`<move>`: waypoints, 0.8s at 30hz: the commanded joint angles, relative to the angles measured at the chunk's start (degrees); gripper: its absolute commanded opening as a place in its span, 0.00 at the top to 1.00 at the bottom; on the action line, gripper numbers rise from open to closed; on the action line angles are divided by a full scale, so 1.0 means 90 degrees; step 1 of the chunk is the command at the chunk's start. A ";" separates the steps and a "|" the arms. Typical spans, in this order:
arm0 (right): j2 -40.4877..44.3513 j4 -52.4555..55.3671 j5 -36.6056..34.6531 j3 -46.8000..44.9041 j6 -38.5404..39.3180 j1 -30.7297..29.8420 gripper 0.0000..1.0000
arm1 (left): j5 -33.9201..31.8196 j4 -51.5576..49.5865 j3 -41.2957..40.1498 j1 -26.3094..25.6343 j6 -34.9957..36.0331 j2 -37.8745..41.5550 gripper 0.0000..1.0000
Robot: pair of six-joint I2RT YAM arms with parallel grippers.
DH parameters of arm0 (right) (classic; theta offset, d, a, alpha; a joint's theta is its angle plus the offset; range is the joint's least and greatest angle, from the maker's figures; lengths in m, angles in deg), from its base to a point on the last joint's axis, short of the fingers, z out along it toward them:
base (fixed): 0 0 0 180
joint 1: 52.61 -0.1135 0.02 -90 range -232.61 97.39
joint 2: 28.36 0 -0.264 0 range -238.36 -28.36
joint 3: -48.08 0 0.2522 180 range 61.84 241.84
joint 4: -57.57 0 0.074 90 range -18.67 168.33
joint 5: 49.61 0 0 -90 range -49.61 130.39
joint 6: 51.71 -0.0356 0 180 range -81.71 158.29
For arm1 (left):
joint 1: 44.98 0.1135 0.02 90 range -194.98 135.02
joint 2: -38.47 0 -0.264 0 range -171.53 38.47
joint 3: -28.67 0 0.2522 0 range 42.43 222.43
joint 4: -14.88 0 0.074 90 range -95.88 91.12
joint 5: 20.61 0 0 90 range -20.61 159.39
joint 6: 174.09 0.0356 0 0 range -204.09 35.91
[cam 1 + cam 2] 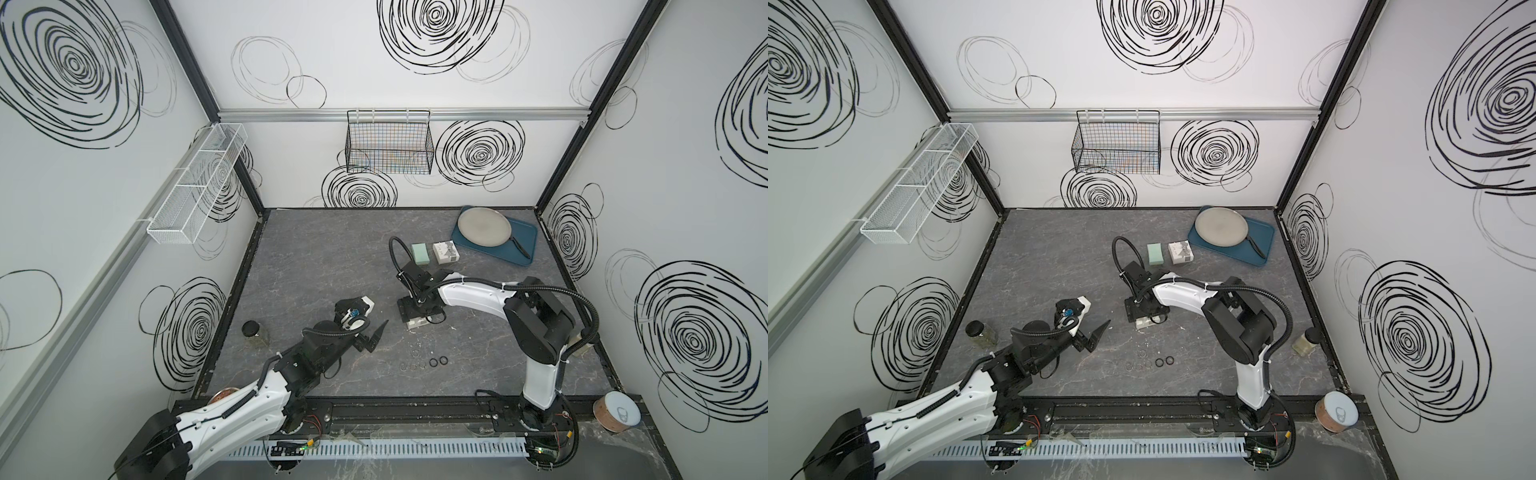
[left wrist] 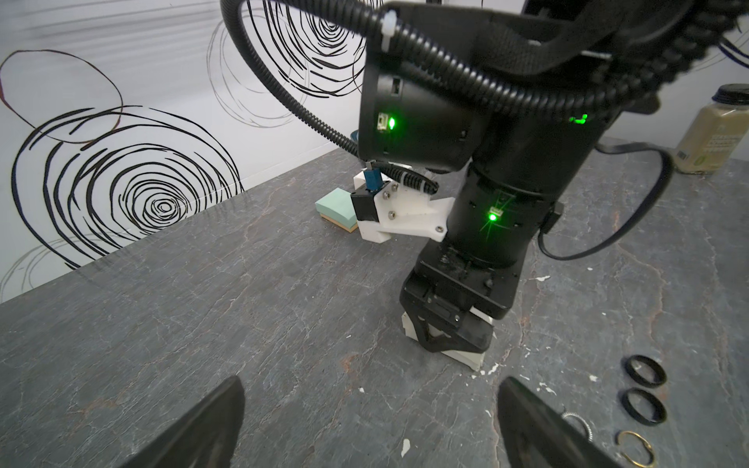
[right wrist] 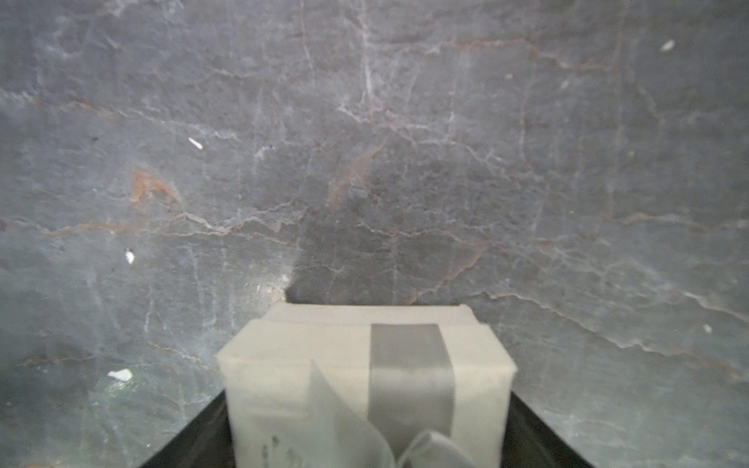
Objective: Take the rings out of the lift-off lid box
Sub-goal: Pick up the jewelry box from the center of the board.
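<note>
Right arm: reaches from its base at the front rail out over the middle of the table point(image 1: 311, 266), forearm near level, wrist turned straight down. Right gripper point(image 1: 419, 318) — lowered over a white box point(image 3: 324, 364) with a grey band, one black finger close against each side; whether the jaws press on it cannot be told. Left arm: stretched low from the front left corner, wrist angled toward the middle. Left gripper point(image 2: 371, 429) — fingers spread wide, nothing between them, low over the table and apart from the box. Rings point(image 1: 422, 365): on the bare table, outside the box, in a loose row nearer the front edge, between the two arms; two black rings point(image 1: 433, 362) side by side at the right arm's end, pale rings point(image 1: 413, 366) beside them, one more just behind the row. Behind the right arm: a green block point(image 1: 425, 253) and a patterned box point(image 1: 446, 252), side by side.
</note>
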 commanded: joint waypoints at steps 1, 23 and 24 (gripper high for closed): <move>-0.0058 0.0134 -0.0119 0.0182 -0.0191 -0.0037 0.20 | 0.0060 0.0372 -0.0051 0.0049 0.0001 0.0012 0.00; -0.1615 0.0473 0.0119 0.2882 0.0562 0.0593 0.25 | 0.0264 0.0224 0.0022 0.0157 0.0041 0.0129 0.00; -0.1755 0.0498 0.0130 0.3089 0.0602 0.0625 0.25 | 0.0268 0.0225 0.0027 0.0158 0.0051 0.0136 0.00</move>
